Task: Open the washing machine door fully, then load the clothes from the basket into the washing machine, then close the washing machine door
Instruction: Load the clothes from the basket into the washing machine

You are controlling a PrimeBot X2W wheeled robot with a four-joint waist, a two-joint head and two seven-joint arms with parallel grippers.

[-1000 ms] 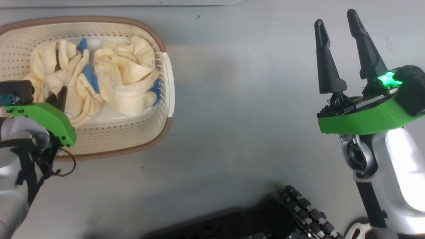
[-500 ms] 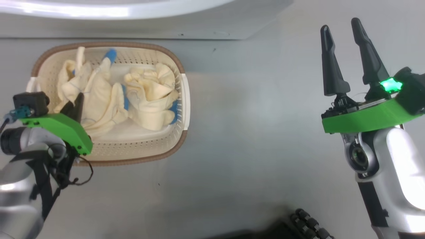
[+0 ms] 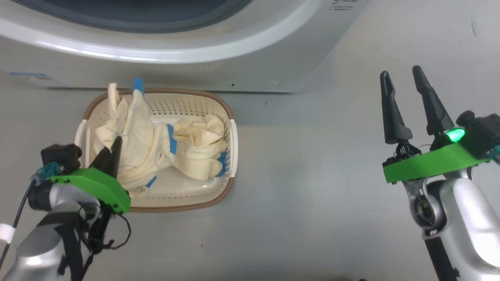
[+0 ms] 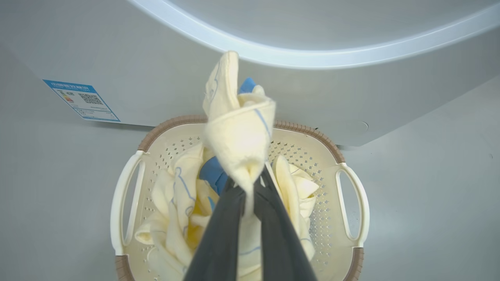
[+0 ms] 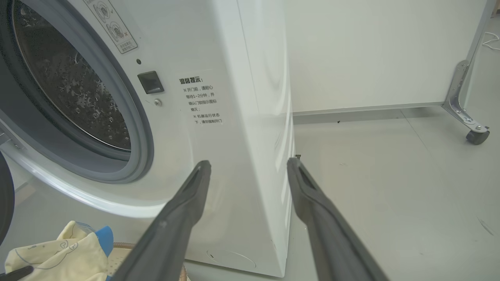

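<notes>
Raised since earlier, left pincer (image 3: 116,141) clenched on clothes (image 3: 134,117) above basket (image 3: 187,107), left of frame, apparently for loading; right pincer (image 3: 401,73) released.

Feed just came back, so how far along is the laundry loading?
Done: the big white front-loading washing machine stands open, its perforated steel drum exposed. In hand: the left gripper is shut on one cream-yellow garment, partly raised from the cream perforated plastic basket. Left: the other cream-and-blue clothes, then closing the machine. The right gripper is open.
</notes>
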